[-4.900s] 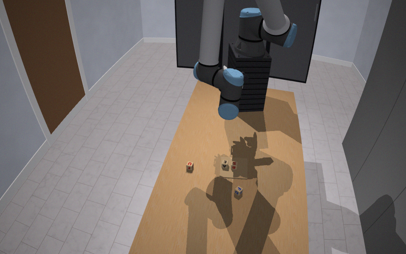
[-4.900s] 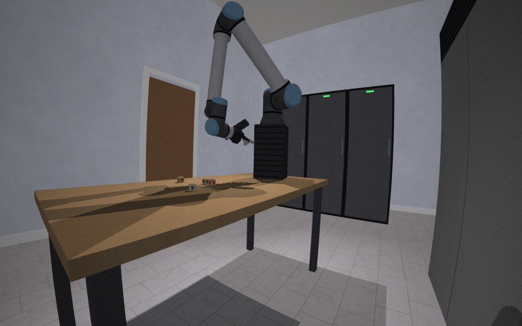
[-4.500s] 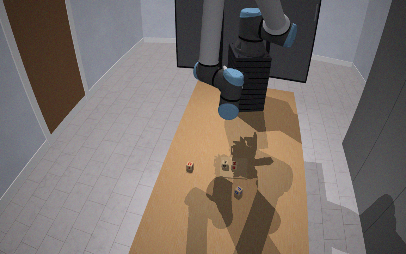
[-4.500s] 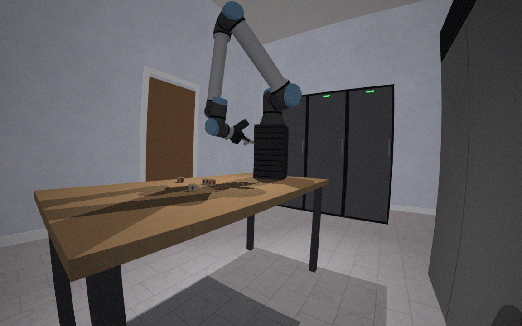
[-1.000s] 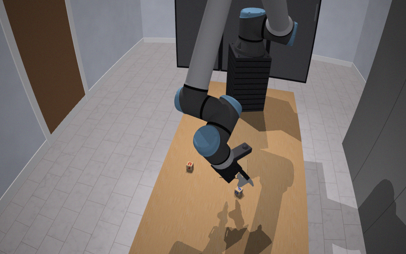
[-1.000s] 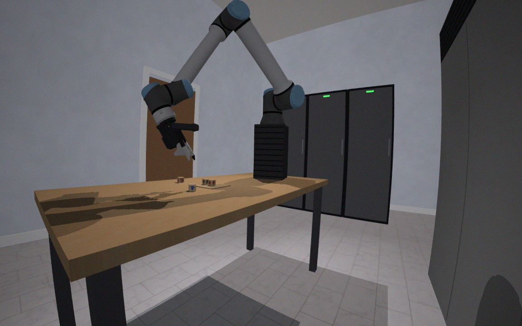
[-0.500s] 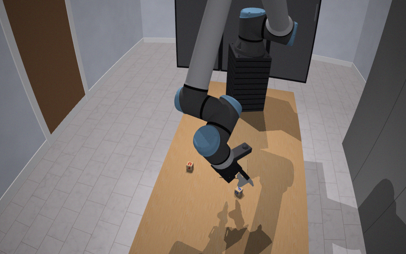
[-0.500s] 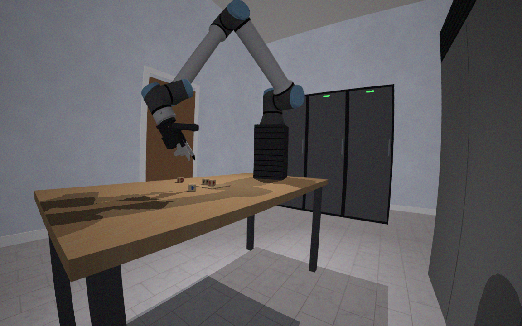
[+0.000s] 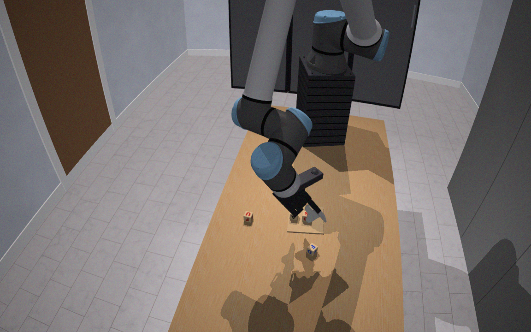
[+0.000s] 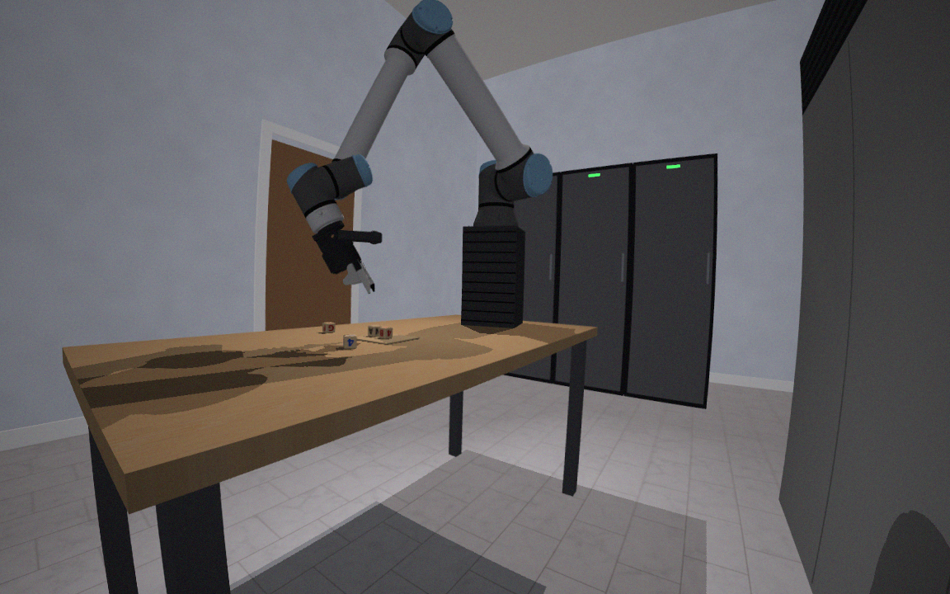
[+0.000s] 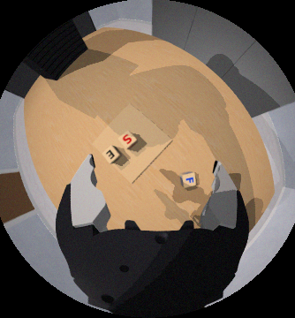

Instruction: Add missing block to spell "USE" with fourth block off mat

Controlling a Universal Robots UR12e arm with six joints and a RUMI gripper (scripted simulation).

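Top view: the end effector [image 9: 315, 216] hangs over the mat [image 9: 305, 229], fingers spread apart with nothing between them, and covers most of the two blocks on it. Only part of the S block [image 9: 305, 214] shows, its red letter half hidden by a finger; the E block [image 9: 293, 218] beside it is a dark sliver with no letter legible. The U block [image 9: 249, 217] sits on the worktop [image 9: 234, 264] well to the left of the mat, off it, with its red letter on top. The F block [image 9: 312, 249] lies off the mat too, near its front edge, blue letter up, in the arm's shadow.

Exterior view: the end effector [image 10: 362, 280] is well above the worktop [image 10: 242, 413]. The blocks are too small here to read. The U block [image 10: 328, 327] stands apart from the pair on the mat [image 10: 404, 339]; the F block [image 10: 349, 341] sits in front of them.

Wrist view: the mat [image 11: 154, 132] holds two blocks, S [image 11: 128, 139] and E [image 11: 110, 154], touching or nearly so, in a row running diagonally across the picture, both letters on top and turned the same way. The F block [image 11: 189, 179] lies off the mat, close to the right finger [image 11: 223, 199]. The U block is out of sight. The fingers stand wide, holding nothing.
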